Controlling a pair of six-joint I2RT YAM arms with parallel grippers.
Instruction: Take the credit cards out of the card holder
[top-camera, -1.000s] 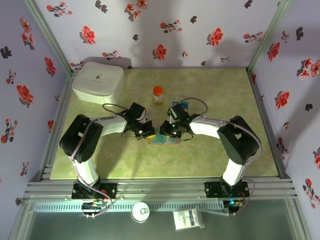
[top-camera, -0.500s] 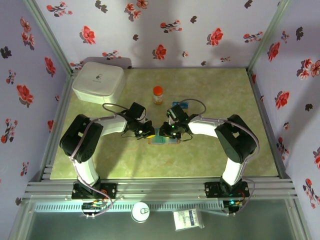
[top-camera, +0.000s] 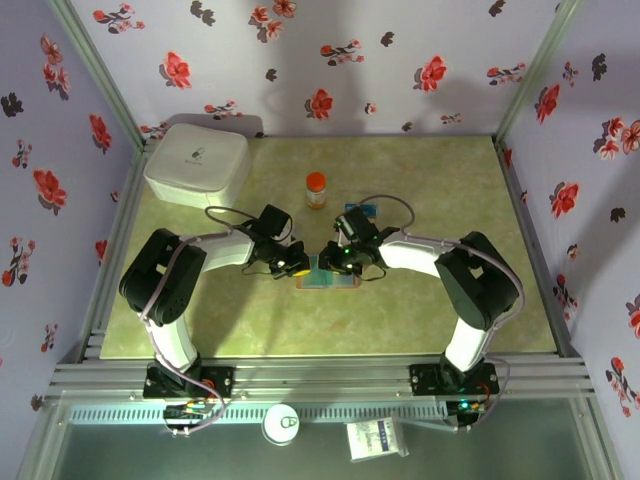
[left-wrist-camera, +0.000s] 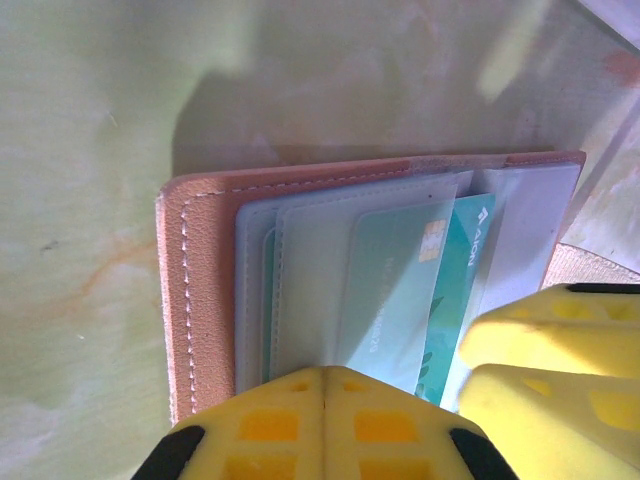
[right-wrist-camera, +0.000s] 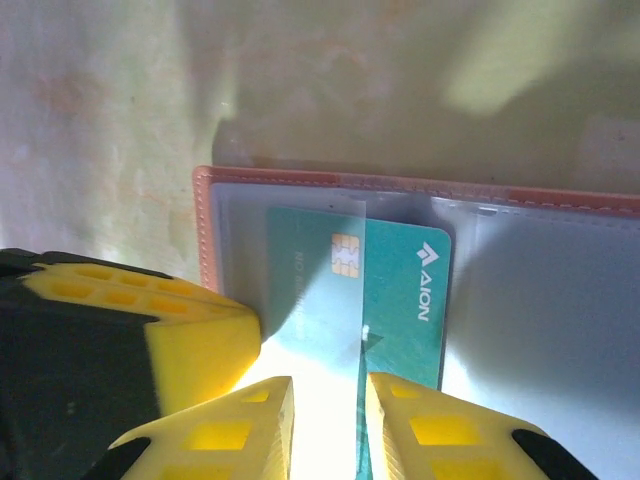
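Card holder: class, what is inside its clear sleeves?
Inside the card holder a teal card with a chip sits partly sleeved. Its lower end is hidden by the right hand; whether more cards lie behind is unclear.

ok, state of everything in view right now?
Holder: open, lying flat.
Teal card: half out of its sleeve.
Left gripper: shut, over the holder's edge.
Right gripper: slightly open, straddling the card's edge.
Bottle: upright, capped.
White box: closed.
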